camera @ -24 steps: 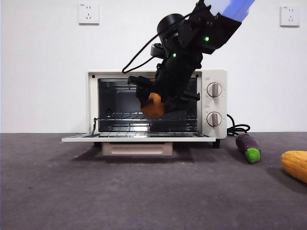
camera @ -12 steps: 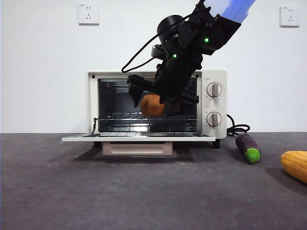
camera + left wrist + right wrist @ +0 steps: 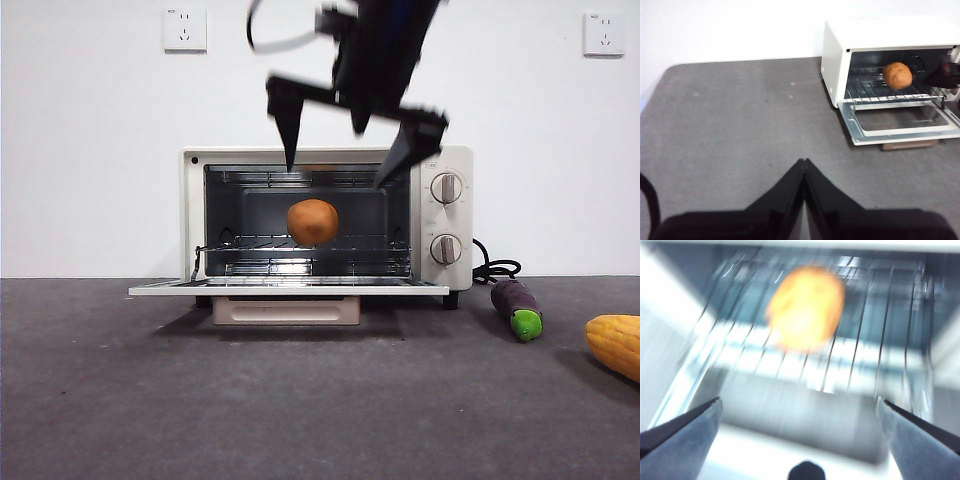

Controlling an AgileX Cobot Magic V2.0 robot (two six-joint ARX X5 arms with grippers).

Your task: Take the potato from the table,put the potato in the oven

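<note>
The potato (image 3: 313, 221) sits round on the oven (image 3: 327, 225) rack, free of the right claw (image 3: 352, 150) spread wide above, so it may roll out over the open door.

Matt potato (image 3: 313, 221); oven (image 3: 447, 215) — glossy, wire-racked
</note>
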